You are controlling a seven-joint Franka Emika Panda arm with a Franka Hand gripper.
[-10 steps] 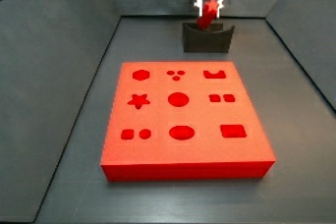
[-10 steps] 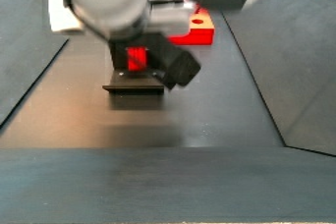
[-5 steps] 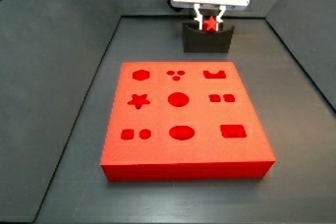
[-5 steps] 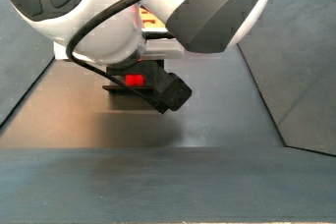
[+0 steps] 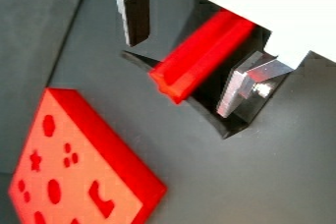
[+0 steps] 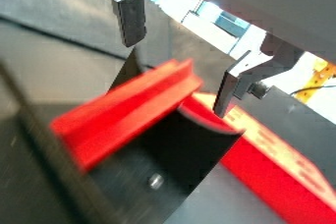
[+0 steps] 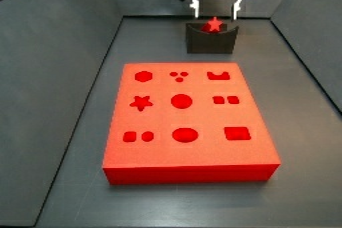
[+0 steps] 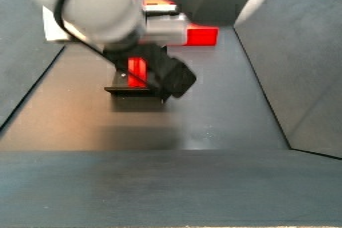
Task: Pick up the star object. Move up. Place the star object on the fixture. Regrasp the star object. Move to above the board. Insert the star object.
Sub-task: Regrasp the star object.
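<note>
Wrist view, star object (image 5: 199, 56) on fixture (image 5: 231, 120), pincer (image 5: 192, 53) open astride.

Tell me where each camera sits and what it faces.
Wrist view: on the arm, looks past the open tool at the star object, board beyond.
Wrist view: on the arm, sees star object on the fixture between both fingers.
Side view: before the board, faces the fixture and tool.
Side view: behind the arm, facing the board.
Shared: the star object.
</note>
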